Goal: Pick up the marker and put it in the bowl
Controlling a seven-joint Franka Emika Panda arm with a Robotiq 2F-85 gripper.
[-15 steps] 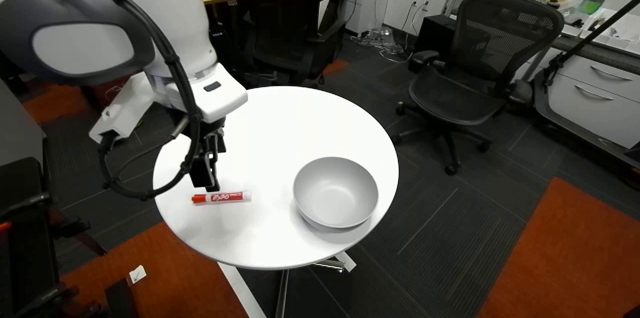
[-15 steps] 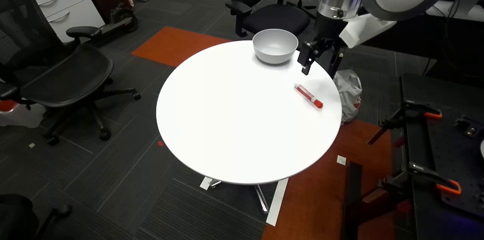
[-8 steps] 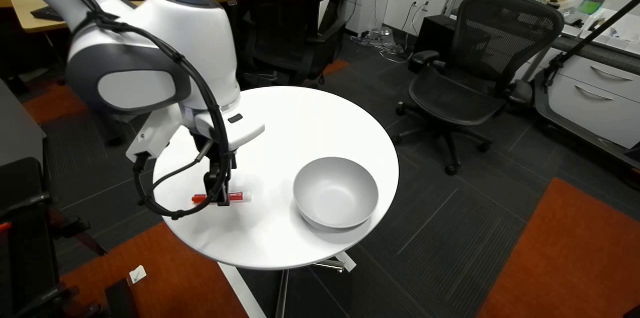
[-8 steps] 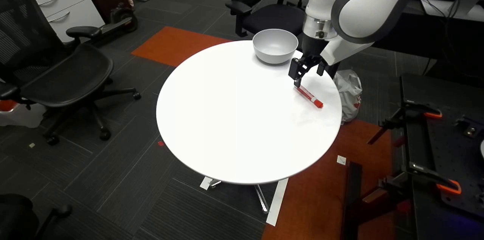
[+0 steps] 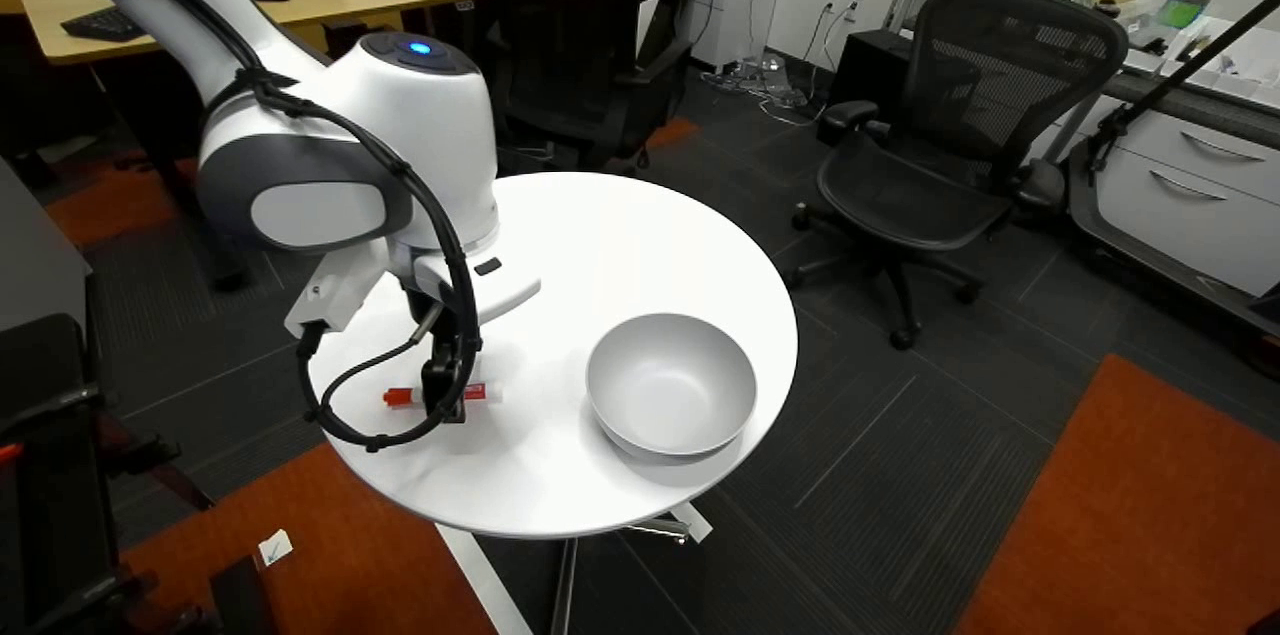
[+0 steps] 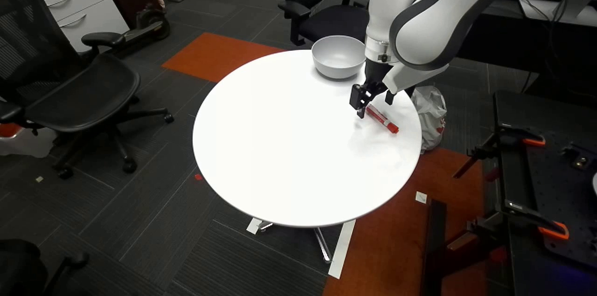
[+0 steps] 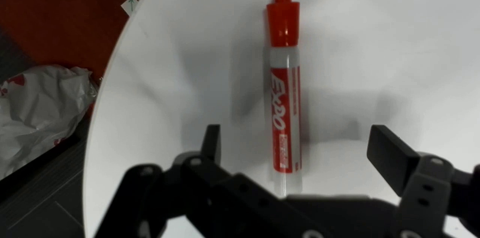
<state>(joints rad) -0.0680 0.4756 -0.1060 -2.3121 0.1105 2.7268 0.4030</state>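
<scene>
The red marker with one whitish end lies flat on the white round table [image 5: 620, 245]; it shows in both exterior views [image 5: 399, 397] [image 6: 384, 120] and in the wrist view [image 7: 285, 118]. My gripper [image 7: 294, 138] is open. In the wrist view its fingers stand apart on either side of the marker's capless end, touching neither side. In both exterior views the gripper [image 5: 452, 410] [image 6: 375, 106] is low over the marker and hides part of it. The empty light-grey bowl [image 5: 672, 390] stands on the table, also in an exterior view [image 6: 339, 58]; it is out of the wrist view.
The table's edge [image 7: 98, 107] curves close beside the marker, with a plastic bag [image 7: 41, 110] on the floor beyond it. Black office chairs [image 5: 960, 125] stand around the table. A dark bench with orange-tipped clamps [image 6: 555, 228] stands near the table.
My gripper has come down and across to the marker, first quickly, then by a smaller step. Its fingers stay apart. The marker and the bowl have not moved.
</scene>
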